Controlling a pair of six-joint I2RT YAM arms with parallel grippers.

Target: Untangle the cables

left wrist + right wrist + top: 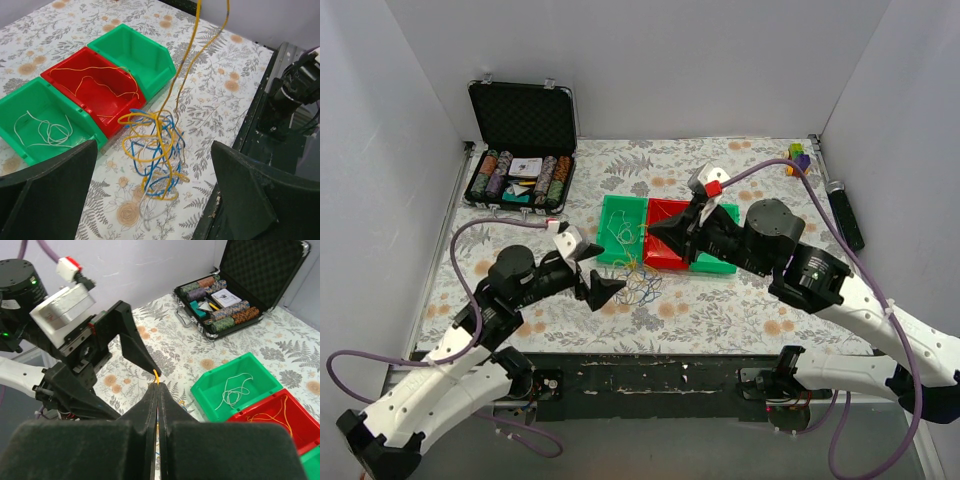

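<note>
From above, the tangle of cables hangs from the right gripper over the flowered table just in front of the left green bin, which stands in a row with the red bin and the right green bin. The left gripper sits just left of the tangle with its jaws spread. The right gripper reaches in over the red bin, and an open poker-chip case stands at the far left. In the left wrist view, the left gripper's two dark fingers stand wide apart on either side of the yellow, blue and white tangle, gripping nothing. One yellow strand climbs steeply out of the tangle and off the top edge. A thin white cable lies in the left green bin and a yellow one in the red bin. The right wrist view shows the right gripper's fingers pressed tightly together, with the yellow strand pinched at their tips. The left gripper is just beyond, and the bins and case lie further off.
</note>
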